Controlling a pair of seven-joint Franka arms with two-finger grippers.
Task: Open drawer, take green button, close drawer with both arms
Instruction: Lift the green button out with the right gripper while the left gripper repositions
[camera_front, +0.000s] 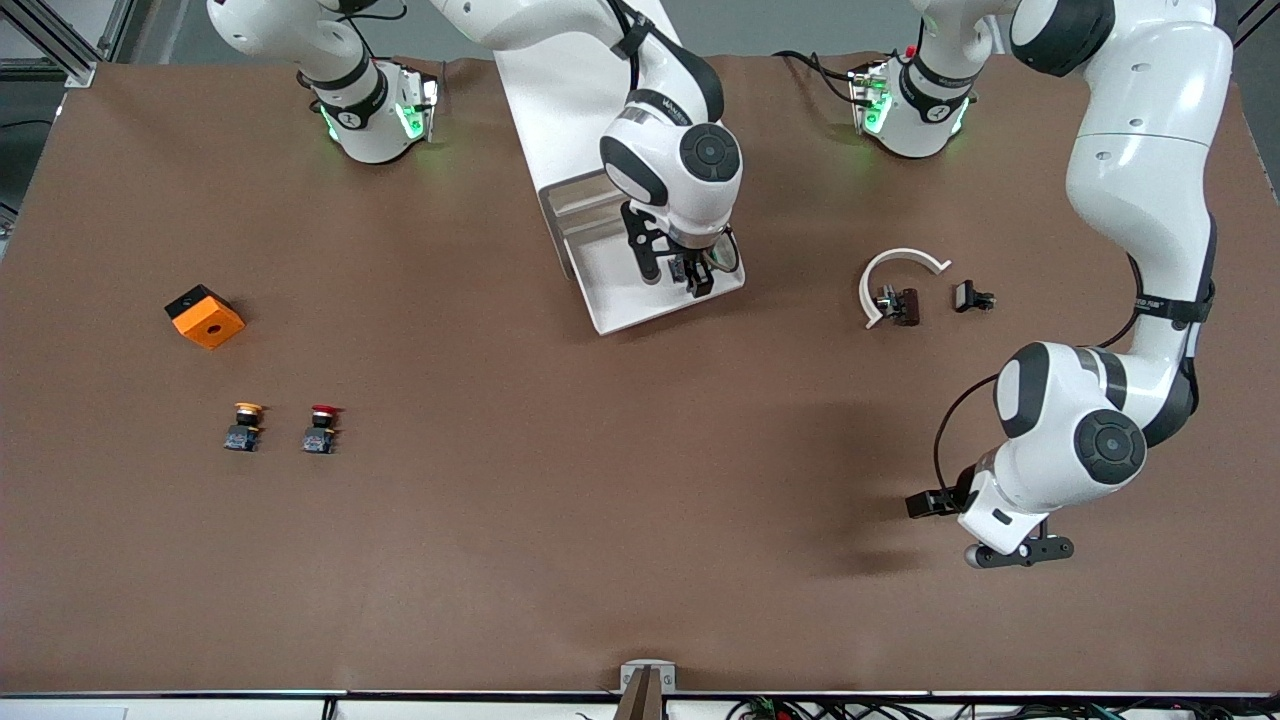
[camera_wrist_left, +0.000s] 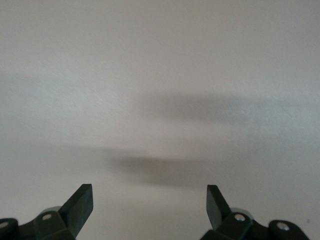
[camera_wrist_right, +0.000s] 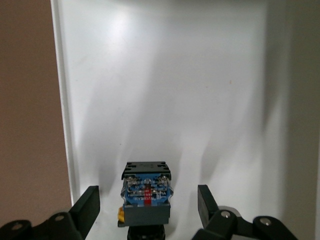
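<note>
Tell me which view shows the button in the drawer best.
Right wrist view: the button sits close up in the drawer, between the open fingers of the right gripper. In the front view that gripper partly hides it. The left wrist view shows only the open left gripper over a bare surface.

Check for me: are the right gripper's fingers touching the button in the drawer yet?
Apart. The right wrist view shows the right gripper open astride the button in the drawer, white floor visible between each finger and its body.

Glossy white drawer (camera_front: 640, 290); matt brown table (camera_front: 500, 520) covering.
</note>
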